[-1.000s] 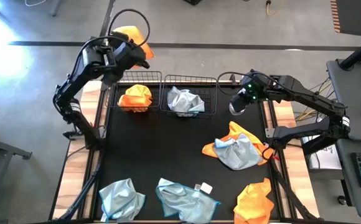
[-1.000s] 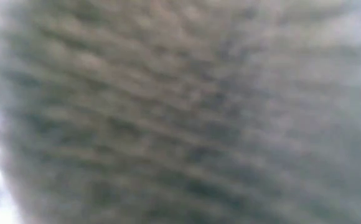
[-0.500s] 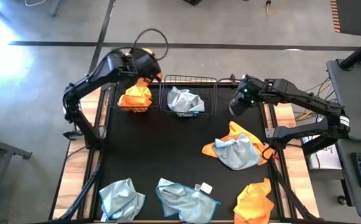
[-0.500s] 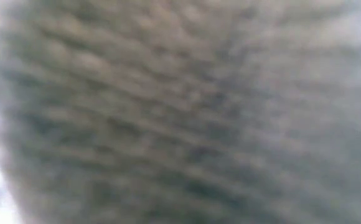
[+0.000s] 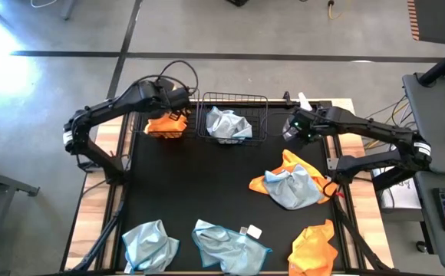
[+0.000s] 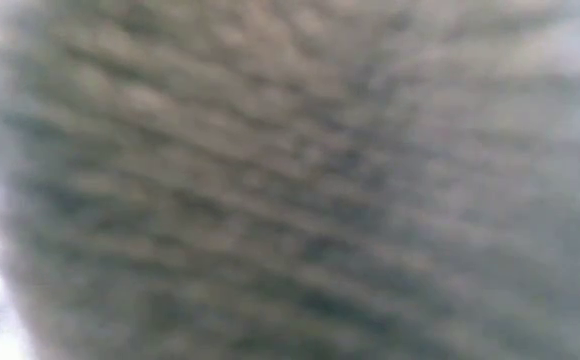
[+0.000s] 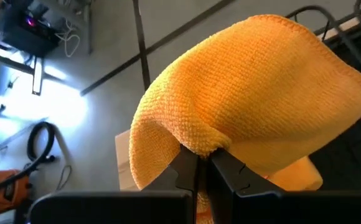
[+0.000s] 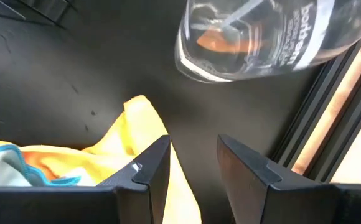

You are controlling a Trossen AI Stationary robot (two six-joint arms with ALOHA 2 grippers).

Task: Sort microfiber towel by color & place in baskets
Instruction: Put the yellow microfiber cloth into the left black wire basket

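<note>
Orange towel (image 7: 249, 99) hangs pinched in the left gripper (image 7: 200, 163), with the orange basket (image 5: 166, 127) directly beneath it. Right gripper (image 8: 193, 162) waits part-open beside the spray bottle (image 8: 267, 37), mixed pile (image 5: 291, 182) just below

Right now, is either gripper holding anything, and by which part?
The left gripper pinches an orange towel by a bunched fold. The right gripper holds nothing.

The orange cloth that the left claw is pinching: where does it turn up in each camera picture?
High view: orange cloth under the left gripper, over the left basket.
Low view: not visible, all blur.
Left wrist view: it fills the middle and upper right, pinched between the fingers.
Right wrist view: absent.
Shared landmark: the basket's wire.
</note>
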